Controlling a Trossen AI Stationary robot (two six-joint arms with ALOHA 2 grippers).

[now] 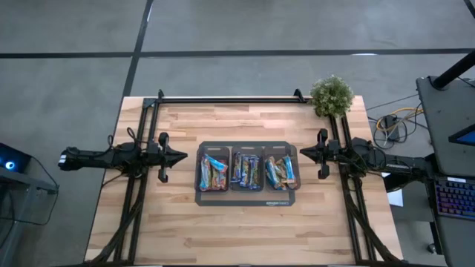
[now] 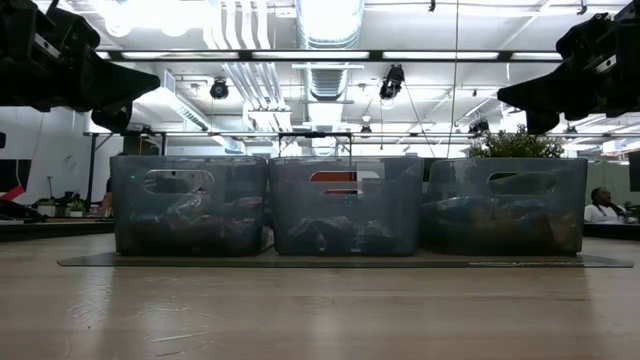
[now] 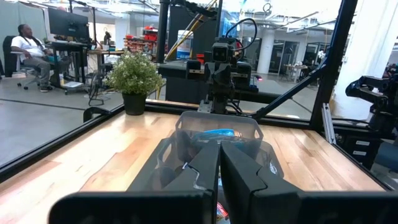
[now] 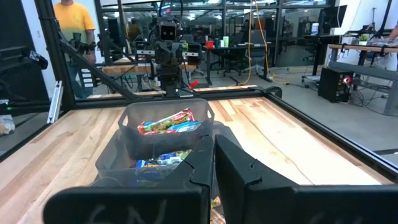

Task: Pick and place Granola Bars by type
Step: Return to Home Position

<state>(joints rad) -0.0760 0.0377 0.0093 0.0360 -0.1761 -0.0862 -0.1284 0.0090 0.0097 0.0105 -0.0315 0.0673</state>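
Note:
The Granola Bars (image 1: 246, 170) lie in three clear bins set side by side on a dark mat (image 1: 247, 199) at the table's middle. The left bin (image 1: 214, 172) holds several shiny wrapped bars in light blue and red-orange, the middle bin dark blue ones, and the right bin light blue and orange-brown ones. My left gripper (image 1: 185, 156) hangs shut to the left of the bins, pointing level at them. My right gripper (image 1: 301, 153) hangs shut to their right, likewise level. Both stay above the table and clear of the bins (image 2: 343, 205).
A small potted plant (image 1: 331, 96) stands at the table's far right corner. A black frame rail (image 1: 226, 99) runs along the far edge, with struts down both sides. Bare wood lies in front of the mat (image 1: 245, 233). People show in the room beyond the table (image 4: 73, 25).

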